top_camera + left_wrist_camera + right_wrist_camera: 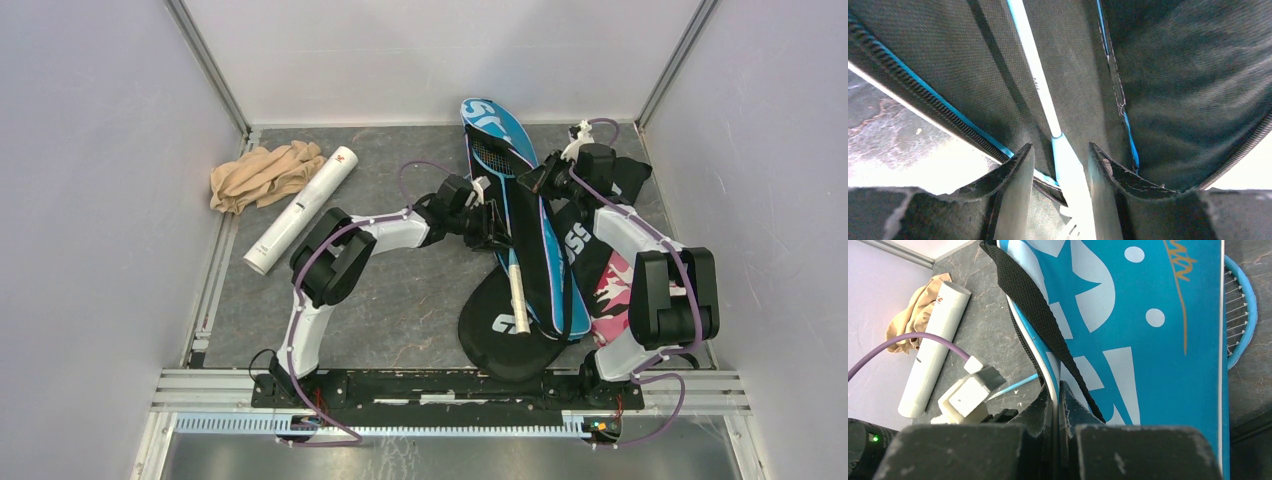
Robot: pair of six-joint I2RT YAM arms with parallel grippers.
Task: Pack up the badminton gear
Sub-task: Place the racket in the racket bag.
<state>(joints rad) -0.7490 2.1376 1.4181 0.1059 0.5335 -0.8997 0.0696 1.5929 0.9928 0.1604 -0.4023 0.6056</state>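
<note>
The blue "SPORT" cover lies at the back centre with the blue racket's strung head in it and the white grip sticking out toward me. My left gripper is open, its fingers on either side of the blue-and-white shaft at the cover's dark lining. My right gripper is shut on the cover's white-piped edge; the blue cover and racket rim show there. The black "CROSSWAY" cover lies nearest me. The white tube lies at left. No shuttlecocks or silver racket show.
A tan cloth bundle lies at the back left beside the tube, and shows in the right wrist view. A black strap crosses the blue cover. A pink and white patch lies under the right arm. Walls enclose three sides.
</note>
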